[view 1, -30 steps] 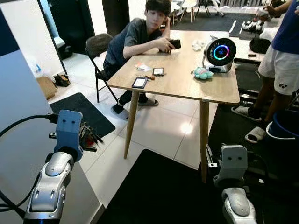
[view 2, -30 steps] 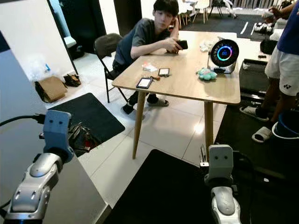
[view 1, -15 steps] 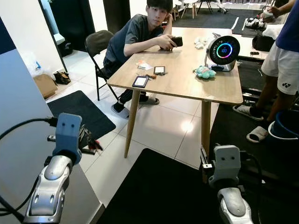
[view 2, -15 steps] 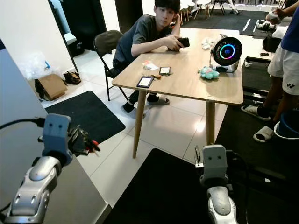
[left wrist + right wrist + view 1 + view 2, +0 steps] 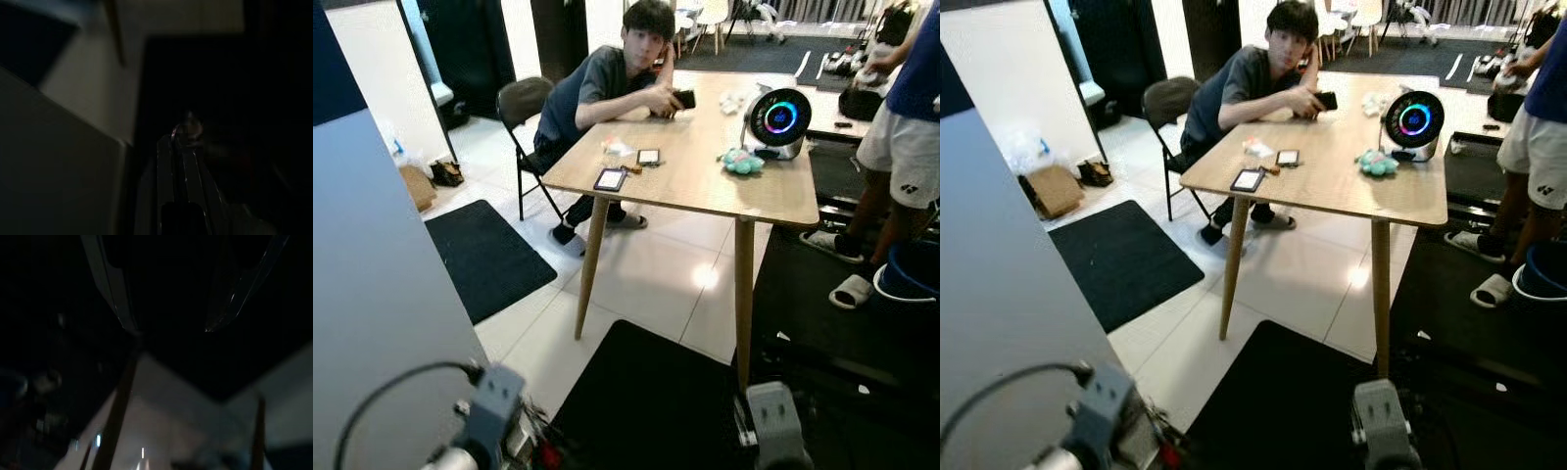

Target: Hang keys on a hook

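My left arm's grey wrist block (image 5: 494,411) sits low at the bottom left, beside a tall grey-blue panel (image 5: 382,274). A bunch of keys (image 5: 543,455) with a red tag pokes out past it, just above the floor mat. In the dark left wrist view, my left gripper (image 5: 177,143) is shut, with the key ring (image 5: 174,131) and keys (image 5: 191,122) at its tip. My right arm's wrist (image 5: 773,431) hangs low at the bottom right. The right wrist view shows my right gripper (image 5: 171,325) open, with nothing between its fingers (image 5: 112,284).
A wooden table (image 5: 705,186) stands ahead with phones, a round lit device (image 5: 775,116) and a teal toy. A person (image 5: 607,83) sits at its far left on a folding chair. Another person (image 5: 901,137) stands at the right near a blue bucket (image 5: 911,279). Black mats (image 5: 646,392) lie on the tiles.
Both arms have dropped toward the bottom edge of the eye views. The left gripper went down with the keys still in it, from beside the panel's middle to near the floor.
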`<state>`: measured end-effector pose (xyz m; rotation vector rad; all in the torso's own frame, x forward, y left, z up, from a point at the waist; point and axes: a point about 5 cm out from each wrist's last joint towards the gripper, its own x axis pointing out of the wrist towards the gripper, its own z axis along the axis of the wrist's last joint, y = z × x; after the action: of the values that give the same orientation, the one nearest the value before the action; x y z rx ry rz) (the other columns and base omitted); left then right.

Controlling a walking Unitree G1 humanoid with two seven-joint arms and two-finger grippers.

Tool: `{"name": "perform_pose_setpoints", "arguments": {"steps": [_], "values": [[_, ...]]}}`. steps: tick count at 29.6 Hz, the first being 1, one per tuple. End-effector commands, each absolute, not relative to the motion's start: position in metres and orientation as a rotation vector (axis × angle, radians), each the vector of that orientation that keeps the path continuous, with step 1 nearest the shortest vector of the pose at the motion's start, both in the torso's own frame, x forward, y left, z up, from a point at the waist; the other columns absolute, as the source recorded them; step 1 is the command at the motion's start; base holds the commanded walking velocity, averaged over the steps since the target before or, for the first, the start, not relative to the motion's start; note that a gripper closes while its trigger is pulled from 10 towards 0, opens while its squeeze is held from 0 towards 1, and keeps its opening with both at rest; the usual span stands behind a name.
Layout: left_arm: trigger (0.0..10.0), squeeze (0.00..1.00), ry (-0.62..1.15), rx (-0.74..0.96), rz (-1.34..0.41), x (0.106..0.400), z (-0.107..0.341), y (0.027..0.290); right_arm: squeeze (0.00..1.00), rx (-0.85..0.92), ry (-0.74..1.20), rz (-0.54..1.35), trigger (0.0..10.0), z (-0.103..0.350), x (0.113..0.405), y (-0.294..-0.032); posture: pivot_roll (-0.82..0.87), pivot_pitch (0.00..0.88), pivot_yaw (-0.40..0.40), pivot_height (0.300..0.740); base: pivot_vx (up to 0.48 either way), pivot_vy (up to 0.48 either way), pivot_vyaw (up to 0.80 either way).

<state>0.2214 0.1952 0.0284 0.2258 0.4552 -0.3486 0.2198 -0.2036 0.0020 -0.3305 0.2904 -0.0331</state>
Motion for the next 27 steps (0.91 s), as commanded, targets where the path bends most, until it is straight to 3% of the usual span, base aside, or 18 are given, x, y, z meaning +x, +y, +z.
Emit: {"name": "perform_pose_setpoints", "arguments": {"steps": [1, 8, 27], "values": [[10.0, 0.00, 0.546, 0.213, -0.375, 0.207, 0.013, 0.205, 0.00, -0.345, 0.361, -0.038, 10.0, -0.014, 0.205, -0.209, 0.00, 0.125, 0.090, 0.740, 0.000, 0.000, 0.00], [10.0, 0.00, 0.553, 0.221, -0.395, 0.205, 0.012, 0.210, 0.00, -0.354, 0.411, -0.033, 10.0, -0.026, 0.192, -0.210, 0.01, 0.127, 0.096, 0.740, 0.000, 0.000, 0.00], [10.0, 0.00, 0.524, 0.258, -0.419, 0.216, 0.006, 0.202, 0.00, -0.362, 0.383, -0.011, 10.0, -0.031, 0.200, -0.201, 0.02, 0.130, 0.101, 0.740, 0.000, 0.000, 0.00]]}}
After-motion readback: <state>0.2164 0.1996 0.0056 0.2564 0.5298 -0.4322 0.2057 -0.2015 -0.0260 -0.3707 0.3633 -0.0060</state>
